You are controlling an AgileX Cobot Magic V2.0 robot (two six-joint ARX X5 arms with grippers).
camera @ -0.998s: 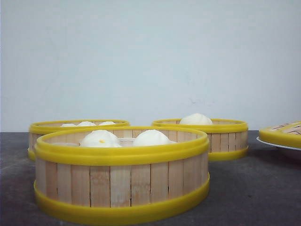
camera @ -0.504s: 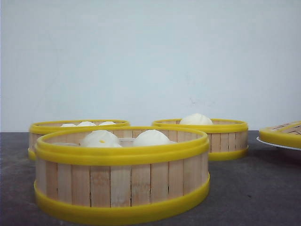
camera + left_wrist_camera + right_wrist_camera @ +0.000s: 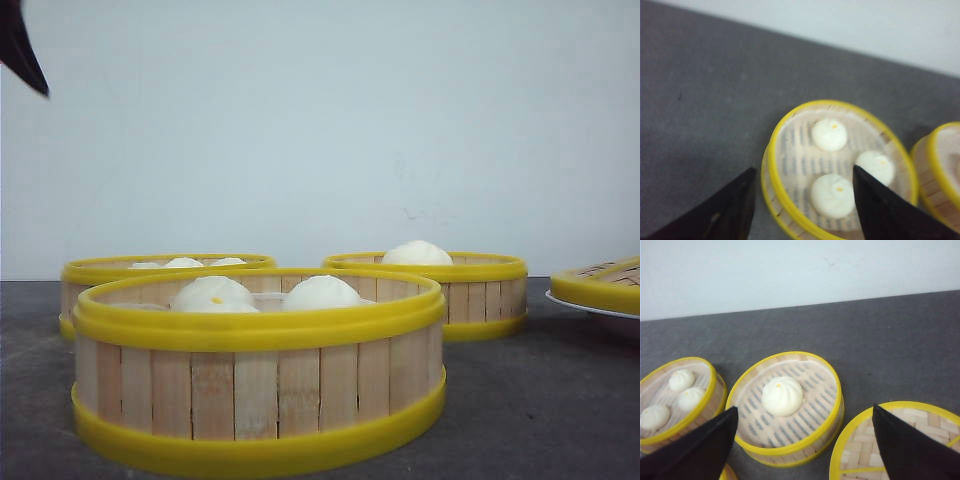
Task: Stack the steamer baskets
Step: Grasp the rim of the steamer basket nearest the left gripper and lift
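Baskets point(image 3: 260, 370) stand apart on grey table point(image 3: 540, 400); left claw point(image 3: 802, 210) and right claw point(image 3: 805, 455) gape wide above.

Three steamer baskets, none stacked; each stands upright on the dark grey counter point(image 3: 560, 400). All alike: round, shallow, walls of pale vertical wooden slats, thick glossy yellow bands at top and bottom rims, slatted floor inside.

Near basket point(image 3: 260, 395): closest to the front camera, centre-left; two white buns show above its rim.

Rear-left basket point(image 3: 110, 270): behind the near one and partly hidden by it; holds three small white buns, each with a yellow-orange dot on top.

Rear-right basket point(image 3: 470, 290): behind and right of the near one, apart from the rear-left basket; holds one larger pleated white bun with an orange dot.
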